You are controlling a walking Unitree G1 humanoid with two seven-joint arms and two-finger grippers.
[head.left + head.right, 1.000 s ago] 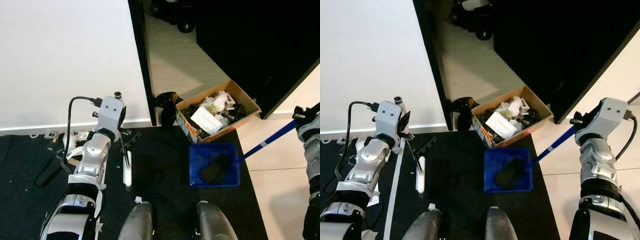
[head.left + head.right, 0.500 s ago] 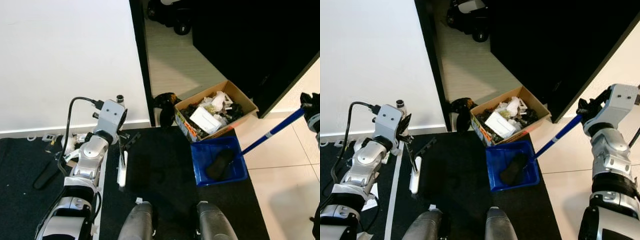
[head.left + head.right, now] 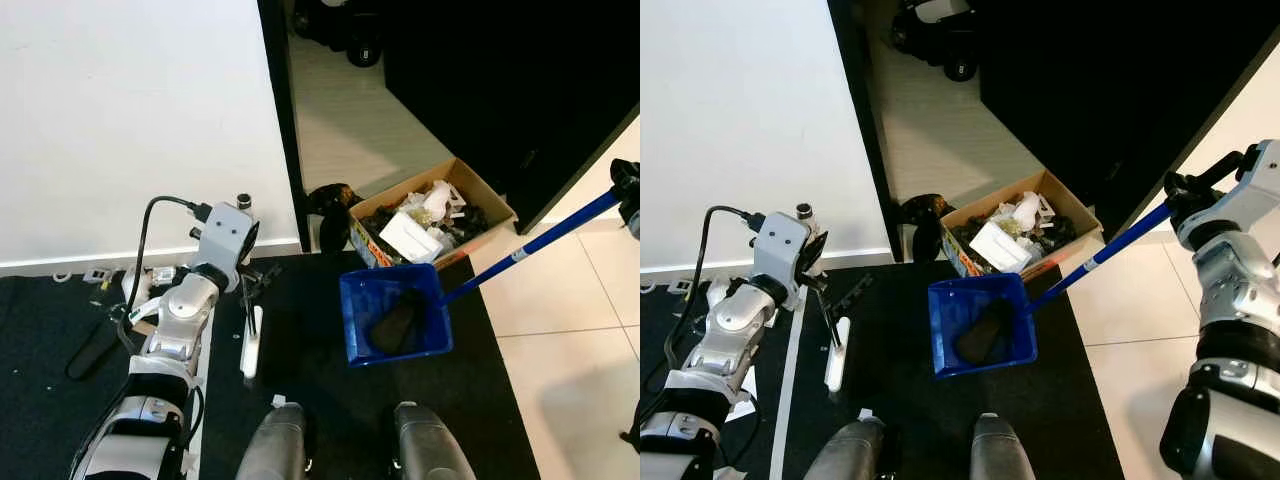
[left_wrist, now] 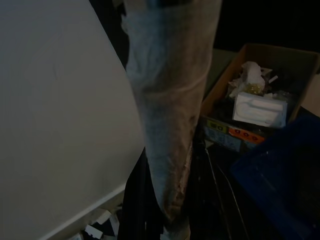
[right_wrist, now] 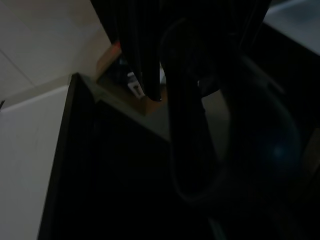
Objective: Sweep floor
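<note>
Right hand (image 3: 1200, 195) clamped on long blue handle of blue plastic dustpan (image 3: 980, 325); pan tilted over black mat (image 3: 900, 400), dark debris inside, just beside open cardboard trash box (image 3: 1015, 232). Left hand (image 3: 820, 285) grips white-headed brush (image 3: 837, 352), head near mat.

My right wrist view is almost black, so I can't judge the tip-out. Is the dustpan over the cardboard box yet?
Observer: Not yet. The blue dustpan is over the black mat, on the robot's side of the cardboard box.
Operator: Anything in the pan?
Observer: One dark lump lies in it.
Operator: Is my grip sound?
Observer: The right gripper is shut on the dustpan handle near its top end.
Operator: And the other arm?
Observer: The left gripper holds the brush low over the mat, apart from the pan.
</note>
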